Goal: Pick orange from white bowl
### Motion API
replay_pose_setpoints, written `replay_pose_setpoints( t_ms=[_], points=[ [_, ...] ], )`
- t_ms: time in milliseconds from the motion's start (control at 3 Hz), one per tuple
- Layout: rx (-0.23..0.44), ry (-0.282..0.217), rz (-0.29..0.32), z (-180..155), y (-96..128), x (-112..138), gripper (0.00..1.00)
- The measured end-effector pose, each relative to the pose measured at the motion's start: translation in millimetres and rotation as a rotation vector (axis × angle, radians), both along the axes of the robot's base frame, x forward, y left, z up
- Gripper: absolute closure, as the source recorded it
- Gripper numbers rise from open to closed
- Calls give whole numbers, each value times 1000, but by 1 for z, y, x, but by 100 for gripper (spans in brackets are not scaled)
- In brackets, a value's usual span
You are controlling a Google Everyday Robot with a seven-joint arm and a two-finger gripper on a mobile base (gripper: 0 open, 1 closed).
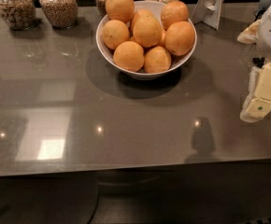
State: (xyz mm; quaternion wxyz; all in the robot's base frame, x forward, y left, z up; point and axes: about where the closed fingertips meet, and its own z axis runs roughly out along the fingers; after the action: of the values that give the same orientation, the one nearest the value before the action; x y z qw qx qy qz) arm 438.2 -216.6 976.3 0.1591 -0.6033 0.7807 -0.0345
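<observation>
We see the gripper [261,94] hanging at the far right edge of the view, above the bench [126,129] and well apart from the white bowl [134,72]; it is spread wide open. It holds nothing, and its shadow lies on the bench below it. The bowl sits toward the back of the bench, heaped with about eight near-identical fruits piled above the rim, so the upper ones lie exposed and free to lift. The orange [180,38] on the right side of the heap faces the gripper and rests against its neighbours, which is probably why it sits so steadily. Glass jars [58,6] of grain stand behind at the left, away from any approach from the right.
</observation>
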Motion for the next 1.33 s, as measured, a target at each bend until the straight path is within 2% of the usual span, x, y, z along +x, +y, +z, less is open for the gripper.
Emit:
replay_pose_setpoints(
  t_ms=[333,667,1000,1333],
  points=[
    [0,0,0,0,0,0,0],
    [20,-21,8,3,2,2,0],
    [116,-83,51,7,11,14,0],
    [251,-155,80,15,32,36,0]
  ],
)
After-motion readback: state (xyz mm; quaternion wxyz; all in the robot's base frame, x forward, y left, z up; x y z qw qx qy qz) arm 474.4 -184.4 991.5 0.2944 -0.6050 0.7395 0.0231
